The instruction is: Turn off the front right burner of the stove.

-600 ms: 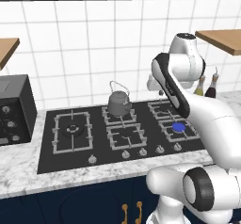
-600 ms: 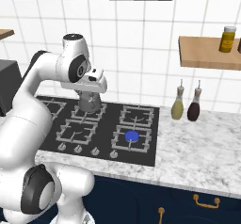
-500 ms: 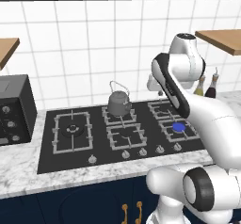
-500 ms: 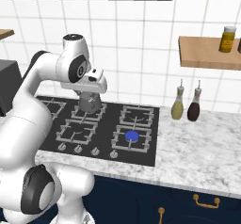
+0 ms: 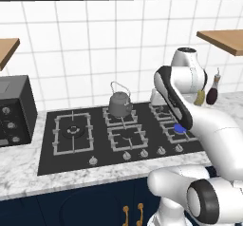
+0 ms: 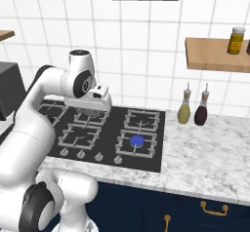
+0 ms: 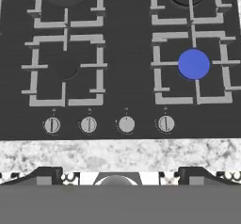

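The stove (image 7: 126, 53) is a black glass cooktop, seen from above in the hand view. Its front right burner (image 7: 193, 64) has a square grey grate around a glowing blue disc, which also shows in both base views (image 5: 179, 129) (image 6: 136, 140). A row of round silver knobs (image 7: 165, 123) runs along the front edge, below the grates. My gripper (image 7: 117, 177) hangs open above the stovetop, with its fingertips (image 7: 44, 176) wide apart and nothing between them.
A grey kettle (image 5: 119, 104) sits on the rear middle burner. A black toaster oven (image 5: 14, 111) stands left of the stove. Two bottles (image 6: 184, 110) stand on the counter to the right, under a wooden shelf (image 6: 215, 55) holding a jar (image 6: 236, 40).
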Tool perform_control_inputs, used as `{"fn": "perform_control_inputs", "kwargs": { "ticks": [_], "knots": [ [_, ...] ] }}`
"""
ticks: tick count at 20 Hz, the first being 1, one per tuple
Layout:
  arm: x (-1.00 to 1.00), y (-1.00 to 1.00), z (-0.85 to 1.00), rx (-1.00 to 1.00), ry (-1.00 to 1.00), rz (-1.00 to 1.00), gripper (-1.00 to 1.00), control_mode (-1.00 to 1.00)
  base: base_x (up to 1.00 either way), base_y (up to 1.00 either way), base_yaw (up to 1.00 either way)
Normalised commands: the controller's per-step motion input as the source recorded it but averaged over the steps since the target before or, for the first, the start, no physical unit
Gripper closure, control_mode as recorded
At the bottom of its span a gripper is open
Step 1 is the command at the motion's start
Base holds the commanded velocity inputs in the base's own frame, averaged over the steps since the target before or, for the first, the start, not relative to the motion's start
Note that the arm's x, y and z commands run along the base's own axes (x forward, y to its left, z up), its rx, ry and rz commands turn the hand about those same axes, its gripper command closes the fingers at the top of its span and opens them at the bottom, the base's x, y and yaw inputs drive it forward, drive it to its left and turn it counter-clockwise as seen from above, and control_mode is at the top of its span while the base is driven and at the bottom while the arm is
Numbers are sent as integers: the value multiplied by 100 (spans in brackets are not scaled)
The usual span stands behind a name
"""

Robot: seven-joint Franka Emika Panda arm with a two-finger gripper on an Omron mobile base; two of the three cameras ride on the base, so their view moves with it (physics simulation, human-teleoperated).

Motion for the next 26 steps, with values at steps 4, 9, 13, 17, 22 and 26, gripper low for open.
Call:
{"fn": "perform_control_inputs", "kwargs": {
  "ticks": [4, 9, 13, 17, 22, 26],
  "knots": [
    [-27, -48, -78, 3, 6, 0, -100, -100, 0, 0, 0],
    [-19, -58, -87, 1, 5, 0, -100, -100, 0, 0, 0],
    [-18, -64, -95, 1, 6, 0, -100, -100, 0, 0, 0],
    [0, -20, -66, 0, 8, 0, -100, -100, 0, 0, 0],
    [7, -4, -31, 0, 1, 2, -100, -100, 0, 0, 0],
    [38, 0, -32, -2, 2, 2, -100, -100, 0, 0, 0]
  ]
}}
